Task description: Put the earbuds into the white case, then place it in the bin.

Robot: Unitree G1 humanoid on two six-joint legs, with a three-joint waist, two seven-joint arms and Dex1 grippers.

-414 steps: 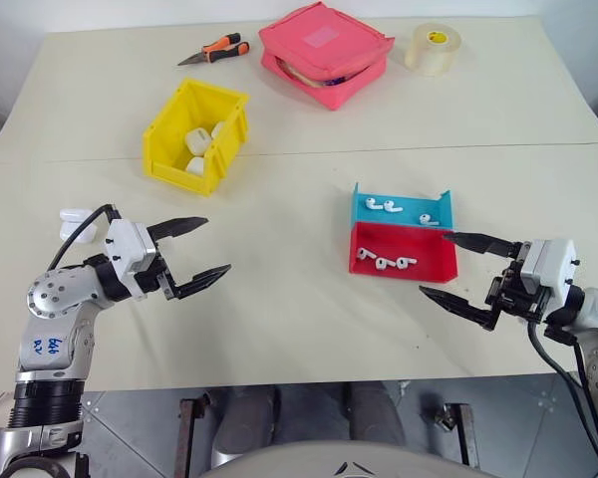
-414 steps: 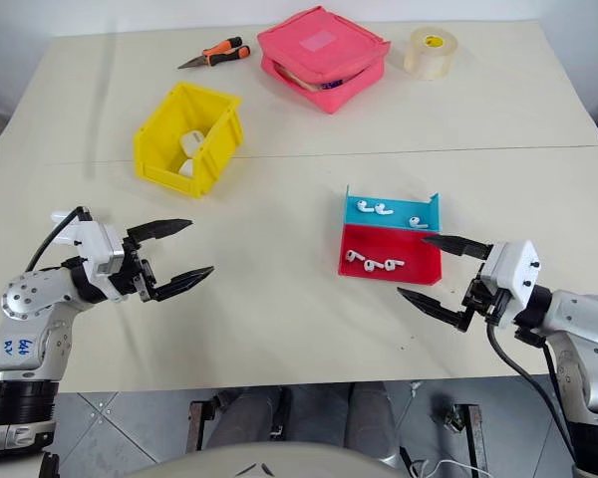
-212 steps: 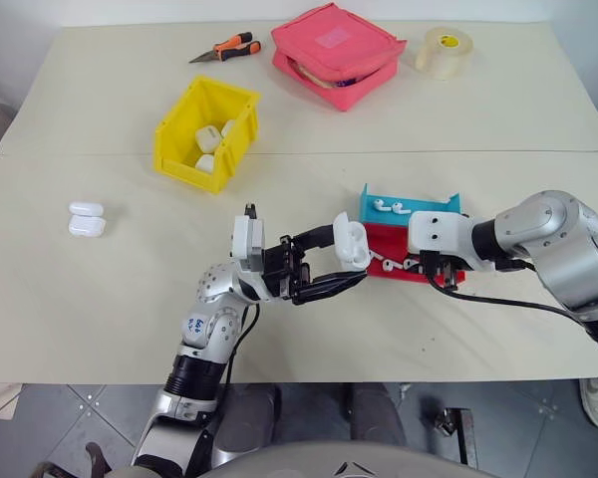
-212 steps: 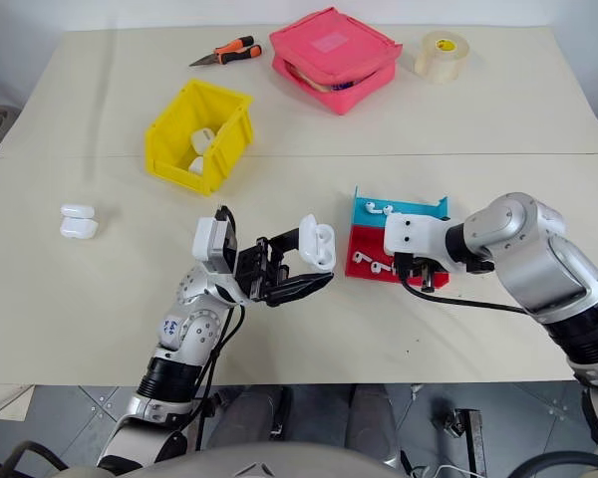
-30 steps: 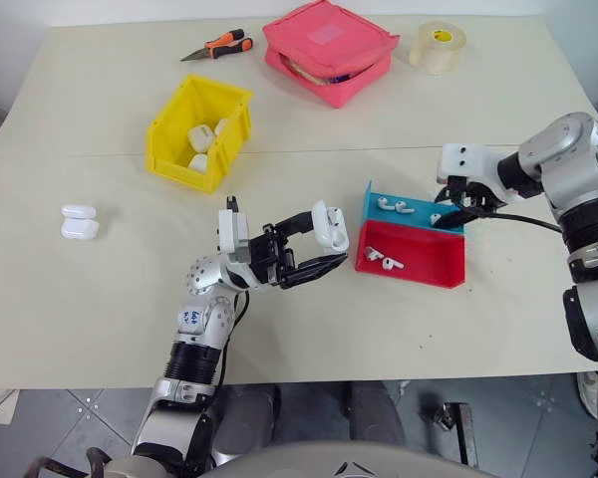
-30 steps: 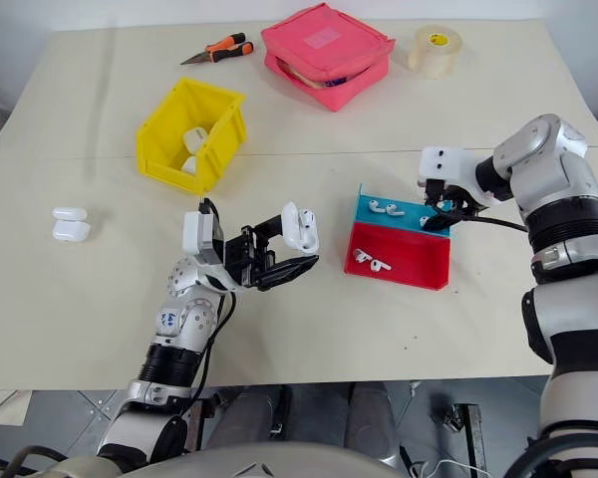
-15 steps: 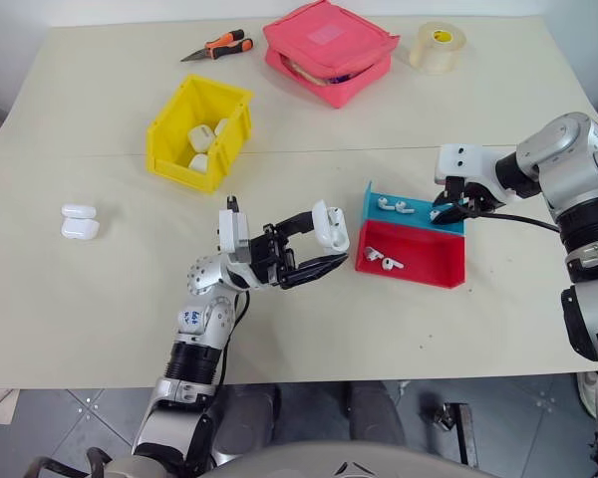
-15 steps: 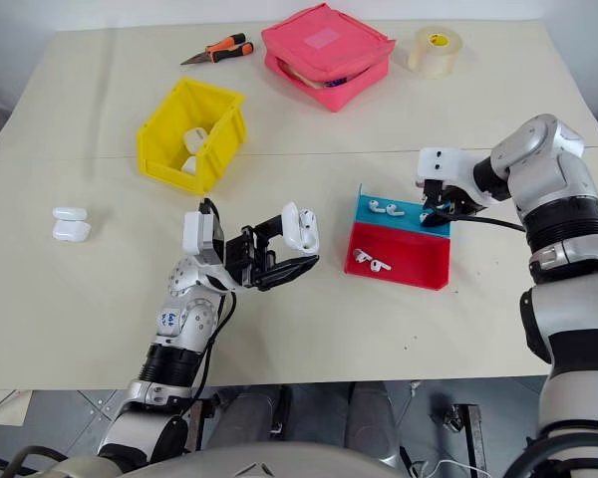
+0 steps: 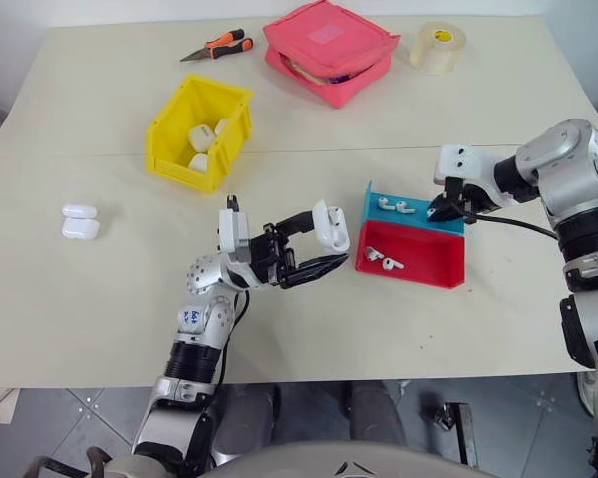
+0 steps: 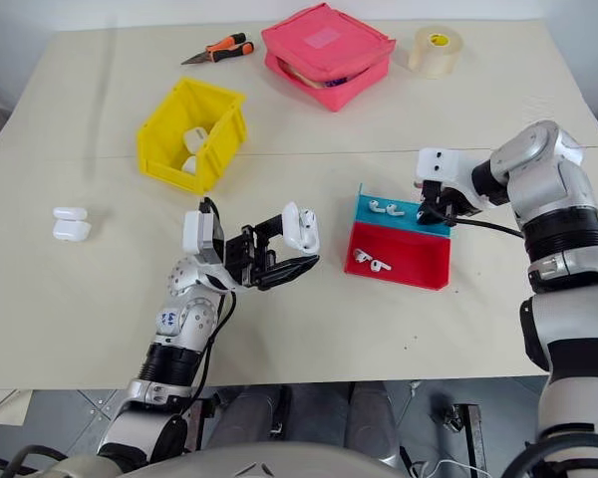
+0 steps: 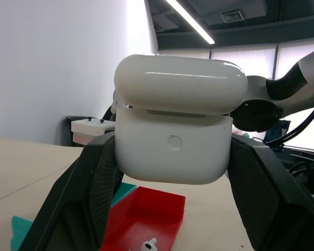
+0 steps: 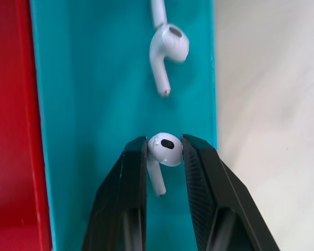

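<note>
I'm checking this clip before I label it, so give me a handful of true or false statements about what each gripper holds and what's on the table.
1. The left gripper holds a white case with its lid ajar. True.
2. The right gripper is empty. False: it pinches an earbud over the blue tray.
3. The yellow bin is empty. False: white cases lie in it.
4. The red tray holds earbuds. True.
5. The pliers lie in the pink pouch. False: they lie on the table beside it.
</note>
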